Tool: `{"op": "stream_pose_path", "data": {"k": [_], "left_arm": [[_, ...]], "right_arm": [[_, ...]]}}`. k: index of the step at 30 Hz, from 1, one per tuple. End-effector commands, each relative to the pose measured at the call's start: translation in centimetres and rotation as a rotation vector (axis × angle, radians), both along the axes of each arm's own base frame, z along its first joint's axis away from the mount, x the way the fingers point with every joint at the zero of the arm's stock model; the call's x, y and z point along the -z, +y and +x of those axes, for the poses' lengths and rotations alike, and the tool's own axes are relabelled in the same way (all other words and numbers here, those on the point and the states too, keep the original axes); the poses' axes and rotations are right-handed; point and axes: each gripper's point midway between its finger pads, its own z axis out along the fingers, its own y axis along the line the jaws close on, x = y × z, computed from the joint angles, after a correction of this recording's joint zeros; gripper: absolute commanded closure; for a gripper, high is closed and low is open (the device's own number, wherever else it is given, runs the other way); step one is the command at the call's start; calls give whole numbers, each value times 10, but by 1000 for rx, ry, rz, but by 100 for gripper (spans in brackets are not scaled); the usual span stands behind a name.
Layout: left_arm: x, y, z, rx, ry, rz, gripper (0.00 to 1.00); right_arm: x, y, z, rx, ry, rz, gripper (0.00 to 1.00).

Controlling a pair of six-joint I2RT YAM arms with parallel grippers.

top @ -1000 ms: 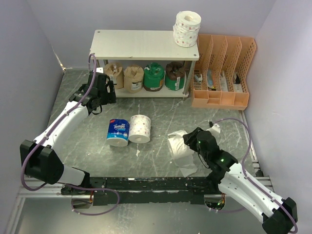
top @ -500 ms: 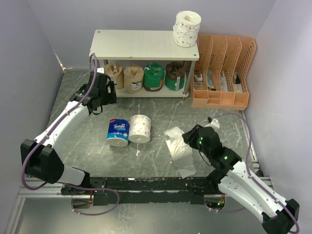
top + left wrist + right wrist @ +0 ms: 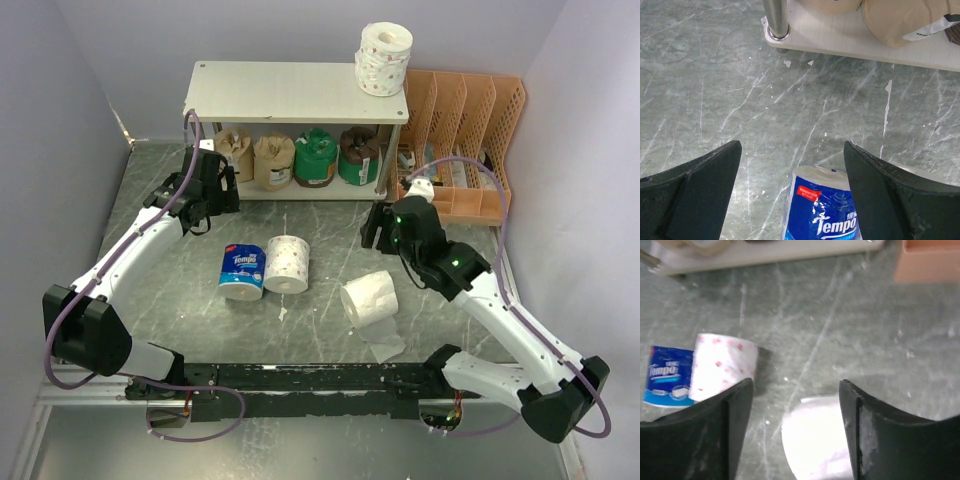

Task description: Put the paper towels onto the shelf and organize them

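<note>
A grey-green marbled table (image 3: 330, 225) carries everything. At its far edge stands the low two-tier shelf (image 3: 290, 92) of pale cream boards on silver metal posts. Just to the right of it sits an orange slotted file organizer (image 3: 462, 150). The left arm reaches toward the shelf's left end. The left gripper (image 3: 792, 147) hangs over bare table in front of the lower board with its jaws spread wide and nothing between them. The right arm stretches in from the right. The right gripper (image 3: 795, 385) sits near the shelf's right front post, its jaws also apart and empty. On the top board, at the right end, stands a white paper towel roll with red dots (image 3: 384, 58). The lower board holds a row of four, from left to right: a tan-wrapped roll (image 3: 235, 152), a second tan-wrapped roll (image 3: 274, 160), a green roll (image 3: 316, 157) and a dark brown roll (image 3: 358, 155). On the table in front of the shelf, a blue-wrapped roll (image 3: 241, 272) and a second dotted white roll (image 3: 288, 264) sit side by side, touching. To their right, a plain white roll (image 3: 369, 299) lies on its side below the right gripper. A loose tail of sheet (image 3: 385, 347) trails from it toward the near edge.
</note>
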Motion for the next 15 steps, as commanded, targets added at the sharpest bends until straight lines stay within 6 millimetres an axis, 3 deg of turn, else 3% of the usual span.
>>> {"op": "stream_pose_path", "data": {"k": [1, 4, 9, 11, 15], "left_arm": [[-6, -4, 2, 17, -22, 0, 6], [-7, -4, 2, 18, -25, 0, 6], [-9, -6, 1, 28, -31, -11, 6], [-11, -7, 1, 33, -34, -15, 6], [-14, -8, 0, 36, -40, -21, 6]], "right_arm": [[31, -27, -31, 13, 57, -57, 19], [34, -28, -52, -21, 17, 65, 7], [47, -24, -90, -124, 6, 207, 8], [51, -19, -96, -140, 4, 268, 9], [78, -29, -90, -17, 60, 277, 11]]}}
